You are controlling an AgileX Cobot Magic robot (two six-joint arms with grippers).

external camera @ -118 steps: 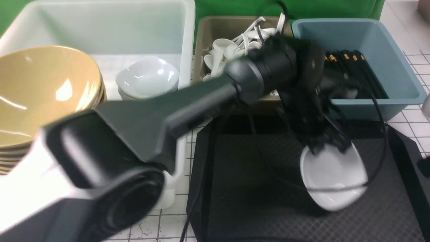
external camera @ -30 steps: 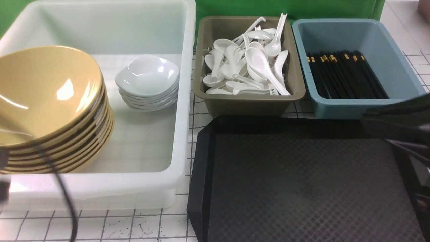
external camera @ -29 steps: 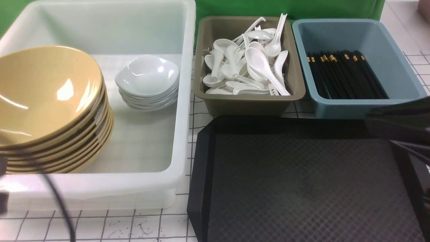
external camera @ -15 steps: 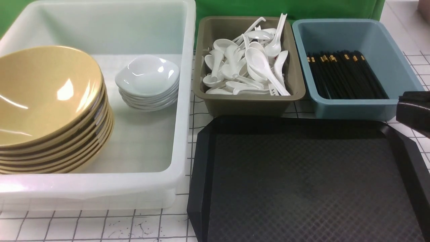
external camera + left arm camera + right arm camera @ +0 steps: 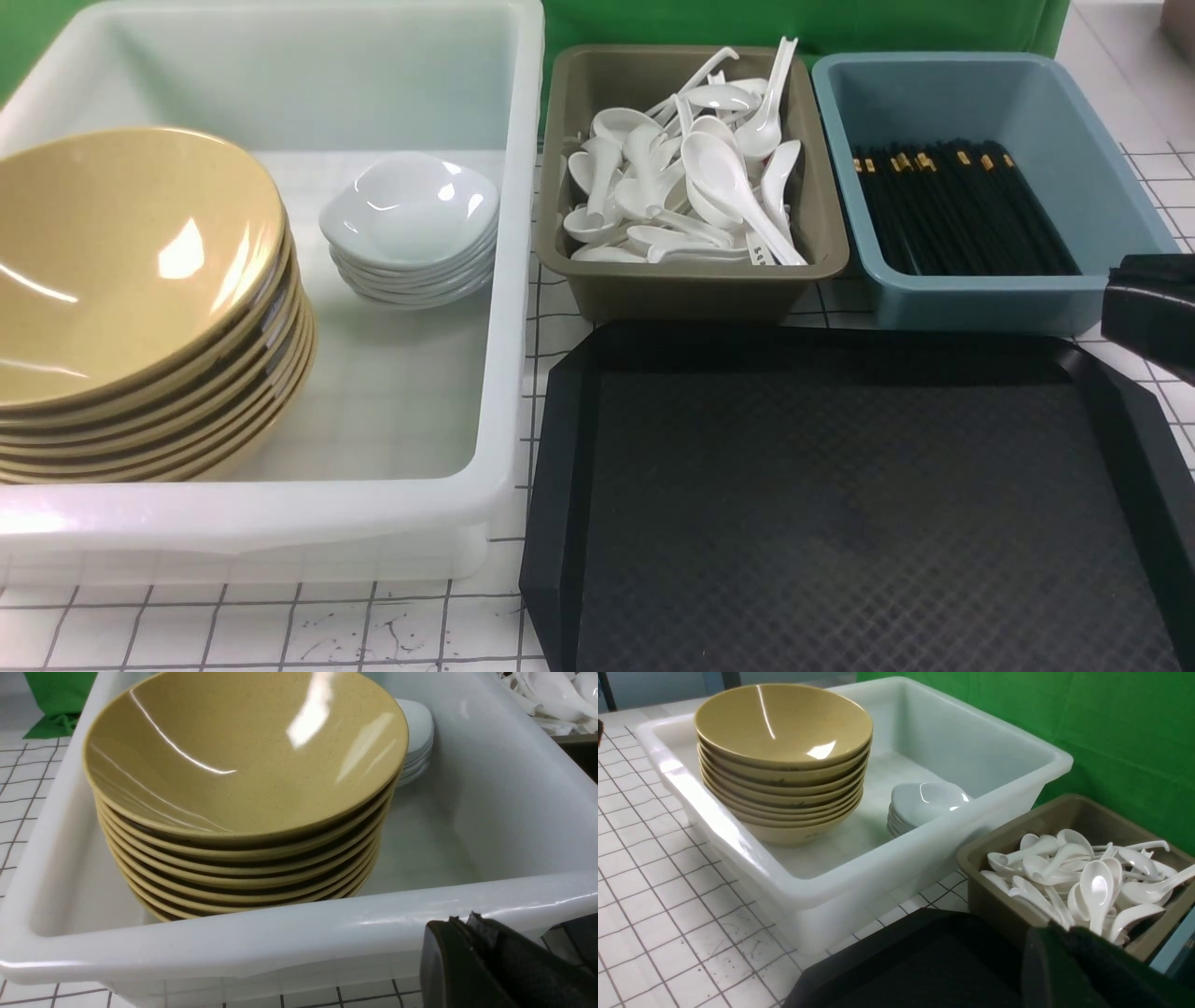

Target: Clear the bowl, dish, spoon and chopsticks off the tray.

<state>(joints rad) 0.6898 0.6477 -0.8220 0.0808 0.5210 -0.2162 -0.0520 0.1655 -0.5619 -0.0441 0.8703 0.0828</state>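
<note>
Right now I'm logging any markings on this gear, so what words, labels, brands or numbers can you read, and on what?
None can be read.
One spoon at the near edge of the brown bin carries small dark marks on its handle: too small and blurred to read.
The bowls, white tub, blue bin and tray show no text.

My right arm [image 5: 1153, 313]: matte black casing with a rounded edge. My fingers [image 5: 472, 956]: black, with jagged tips and textured pads.

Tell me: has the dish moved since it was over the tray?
Yes. It left the tray and now appears to top the dish stack in the white tub.
</note>
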